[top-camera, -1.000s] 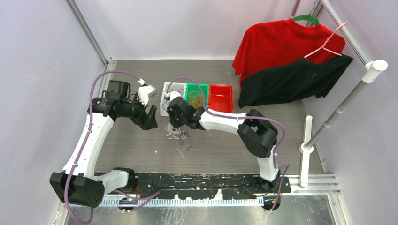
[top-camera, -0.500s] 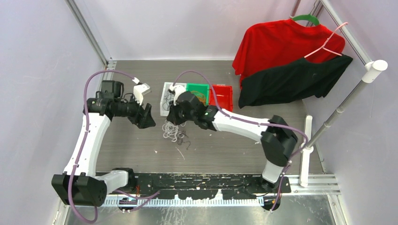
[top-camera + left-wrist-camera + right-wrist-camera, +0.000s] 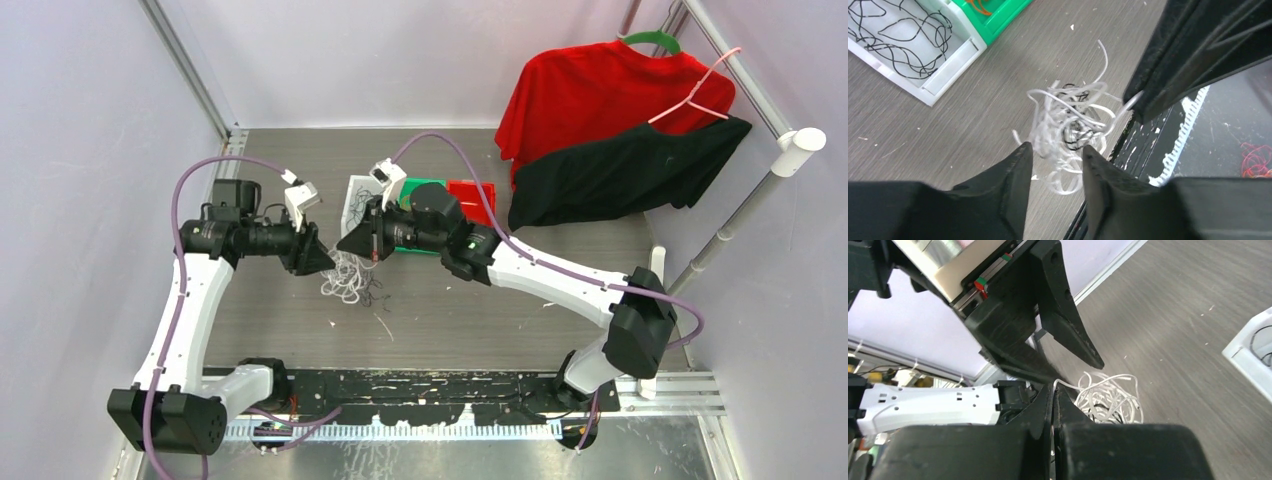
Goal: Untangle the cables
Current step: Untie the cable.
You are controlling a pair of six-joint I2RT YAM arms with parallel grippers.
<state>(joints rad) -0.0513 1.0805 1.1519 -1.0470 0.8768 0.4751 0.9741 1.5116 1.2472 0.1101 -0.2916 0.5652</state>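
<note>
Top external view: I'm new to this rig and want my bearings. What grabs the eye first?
A tangle of white and black cables hangs above the middle of the table. The right gripper is shut on a white strand of it, and the left gripper hangs open beside it. At the far right a red shirt and a black shirt hang on a rack.

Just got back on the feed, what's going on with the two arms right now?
The right gripper is shut on one white cord at the edge of the tangle of white and black cords, which hangs above the table. The left gripper is open and hovers right beside that tangle, gripping nothing. Behind them, black cords lie in the white tray and orange ones in the green bin.
</note>
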